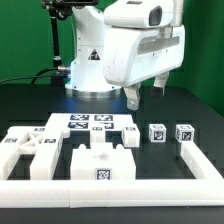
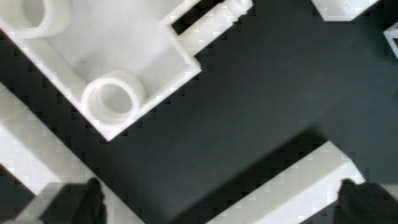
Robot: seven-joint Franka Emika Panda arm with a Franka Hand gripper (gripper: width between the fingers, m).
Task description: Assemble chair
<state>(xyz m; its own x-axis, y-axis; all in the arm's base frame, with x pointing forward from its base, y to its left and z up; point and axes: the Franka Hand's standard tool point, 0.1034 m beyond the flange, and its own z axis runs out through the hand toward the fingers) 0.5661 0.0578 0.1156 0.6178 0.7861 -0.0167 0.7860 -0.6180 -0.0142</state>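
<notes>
The chair's loose white tagged parts lie in a row on the black table. A cross-cut panel (image 1: 25, 150) is at the exterior view's left, a notched block (image 1: 100, 162) sits in the middle, and two small cubes (image 1: 157, 133) (image 1: 184, 133) are at the right. My gripper (image 1: 147, 95) hangs open above the table in front of the cubes, holding nothing. In the wrist view my gripper (image 2: 217, 206) shows two dark fingertips (image 2: 71, 205) wide apart over bare table. A flat white part with a round socket (image 2: 114, 97) lies well ahead of them.
The marker board (image 1: 90, 123) lies behind the parts. The long white border rail (image 1: 110, 186) runs along the front and up the exterior view's right side. White strips of it (image 2: 267, 188) cross under the fingertips. The arm's base (image 1: 95, 60) stands at the back.
</notes>
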